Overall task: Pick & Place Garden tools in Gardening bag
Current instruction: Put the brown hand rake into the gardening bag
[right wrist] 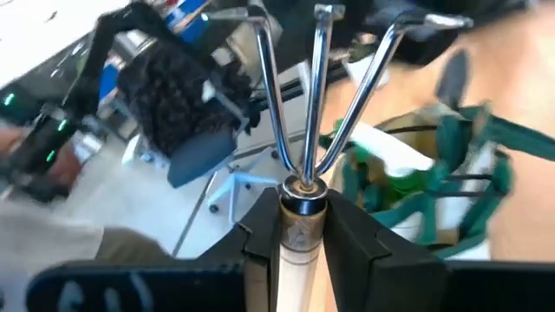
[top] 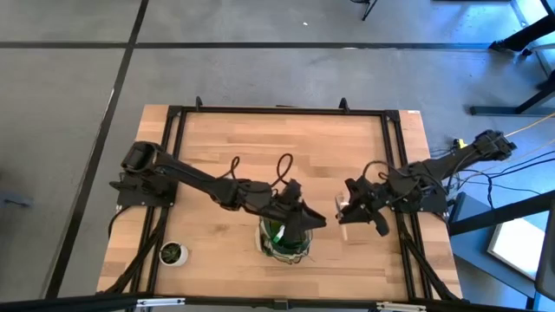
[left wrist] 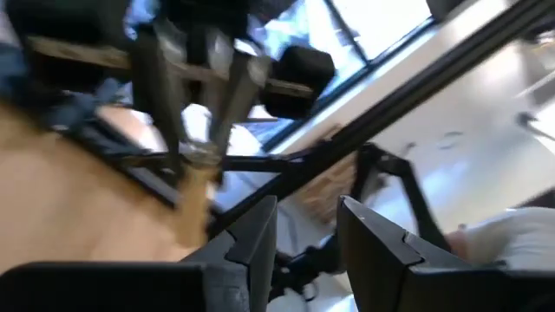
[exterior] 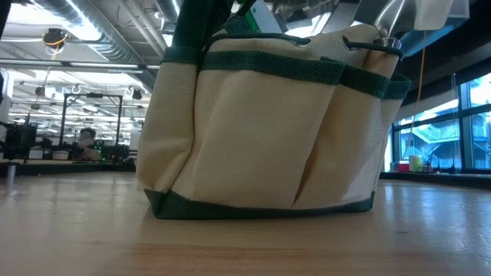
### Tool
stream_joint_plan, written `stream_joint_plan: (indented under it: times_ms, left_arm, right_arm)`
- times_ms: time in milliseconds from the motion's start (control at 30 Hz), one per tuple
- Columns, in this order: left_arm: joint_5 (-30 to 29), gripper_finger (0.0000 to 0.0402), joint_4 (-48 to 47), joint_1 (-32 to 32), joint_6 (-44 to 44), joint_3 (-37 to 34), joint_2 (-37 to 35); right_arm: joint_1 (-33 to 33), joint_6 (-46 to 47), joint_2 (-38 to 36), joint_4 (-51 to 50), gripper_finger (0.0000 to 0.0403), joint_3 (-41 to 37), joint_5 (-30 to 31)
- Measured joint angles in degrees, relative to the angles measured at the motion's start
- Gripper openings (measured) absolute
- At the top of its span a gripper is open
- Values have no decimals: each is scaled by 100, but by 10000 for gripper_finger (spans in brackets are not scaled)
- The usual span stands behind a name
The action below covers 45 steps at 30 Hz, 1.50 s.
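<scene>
Bag [top: 284, 238] near the table's [top: 286, 147] front edge, roughly centred, standing upright. In the low view it fills the frame: khaki fabric panels with pockets, dark green band along the top and base. Green and white contents visible inside it from above; a white-and-green shape, likely the spray bottle [right wrist: 395, 165], shows in the bag's mouth in the right wrist view.

Left gripper [top: 305, 217] directly above the bag's opening, arm reaching in from the table's left side. Its own wrist view shows the two dark fingers [left wrist: 256, 238] parted with a clear gap and nothing between them.

Right gripper [top: 354, 211] just beside the bag on its right, above the table, arm coming from the right edge. Fingers clamped on the pale wooden handle of the fork [right wrist: 316, 95], at the metal collar; three chrome tines splay out ahead of the fingers. From above, the handle shows as a light stub at the gripper.

Small potted plant [top: 173, 253] at the table's front-left corner, well apart from the bag and both grippers.
</scene>
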Motion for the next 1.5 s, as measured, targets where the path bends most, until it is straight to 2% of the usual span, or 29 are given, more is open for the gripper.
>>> stream_joint_plan:
  times_ms: [100, 233, 367, 467, 600, 800, 1033, 1300, 1500]
  left_arm:
    - [-194, 115, -708, -7, 0, 0, -331]
    - [-527, 115, -1398, -88, 23, -3, -702]
    - [-1239, 115, -1775, -222, 198, -4, -1071]
    - [-1735, 115, -1944, -308, 328, -4, -1249]
    - [-2009, 115, -1967, -363, 349, -4, -1356]
    - [-2043, 115, -1973, -404, 157, -4, -1354]
    - [-2128, 115, -1974, -406, -1, -4, -1352]
    - [-1628, 116, -1972, -442, -15, -4, -1349]
    - [-1238, 116, -1985, -604, 161, -4, -1345]
  right_arm:
    - [238, -307, -2, -26, 62, 0, 54]
    - [585, -633, 5, -214, 62, 0, 620]
    - [764, -700, 209, -552, 62, 0, 1139]
    - [769, -812, 455, -302, 62, 0, 1167]
    - [762, -1117, 908, 350, 62, 0, 1137]
    - [538, -1247, 1519, 1126, 62, 0, 1125]
    - [238, -1306, 2042, 1452, 62, 0, 1125]
    - [-114, -1411, 2537, 2119, 62, 0, 1239]
    - [-105, -1218, 3156, 2701, 62, 4, 1468]
